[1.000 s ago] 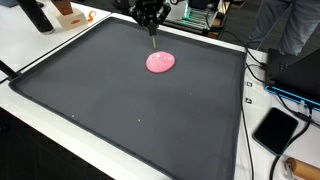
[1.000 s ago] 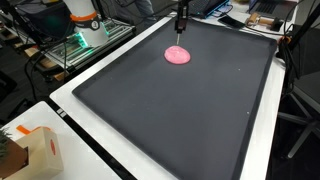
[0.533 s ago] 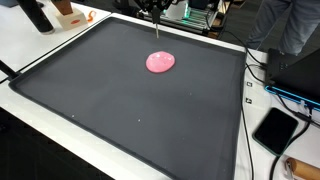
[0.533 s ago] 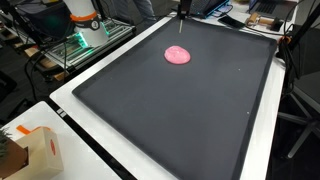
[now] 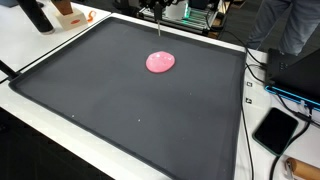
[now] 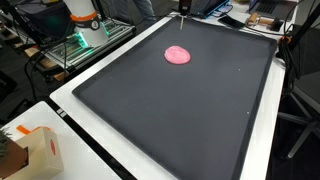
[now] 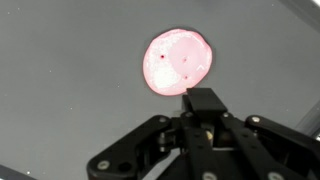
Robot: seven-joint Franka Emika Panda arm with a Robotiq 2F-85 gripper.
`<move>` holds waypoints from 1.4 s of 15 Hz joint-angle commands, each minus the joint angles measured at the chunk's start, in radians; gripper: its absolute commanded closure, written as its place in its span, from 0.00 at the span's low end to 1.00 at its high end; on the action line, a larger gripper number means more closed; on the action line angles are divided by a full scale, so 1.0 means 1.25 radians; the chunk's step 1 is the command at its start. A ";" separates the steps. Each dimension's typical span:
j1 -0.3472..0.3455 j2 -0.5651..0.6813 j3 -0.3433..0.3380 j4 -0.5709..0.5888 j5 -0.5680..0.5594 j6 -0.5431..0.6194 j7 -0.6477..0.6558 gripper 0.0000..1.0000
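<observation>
In an exterior view, your arm (image 5: pixel 158 8) comes down from above at the far edge of the table (image 5: pixel 120 110) and is mostly cut off by the frame. It stands almost vertical, and the pincer (image 5: pixel 160 34) holds a thin stick, its tip pointing straight down. The pink disc (image 5: pixel 160 62) lies flat on the dark surface, near the far edge and about midway between the two far corners. It is just under the tip, a little toward the near edge, and the two are apart.

In an exterior view from another place, the pincer (image 6: pixel 181 28) hangs above the far edge, again upright. The pink disc (image 6: pixel 178 55) is below it, not touched.

In the wrist view, you look down along the pincer (image 7: pixel 205 98). Its fingers are pressed together into one dark block, and I cannot tell the thin stick between them apart. The pink disc (image 7: pixel 178 62) lies just beyond the tip, slightly to its left side, on the bare grey surface.
</observation>
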 commanded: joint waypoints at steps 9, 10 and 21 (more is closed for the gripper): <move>-0.071 0.047 -0.057 0.040 0.176 -0.032 -0.195 0.97; -0.085 0.057 -0.066 0.044 0.203 -0.039 -0.231 0.97; -0.209 0.215 -0.104 0.122 0.386 -0.198 -0.474 0.97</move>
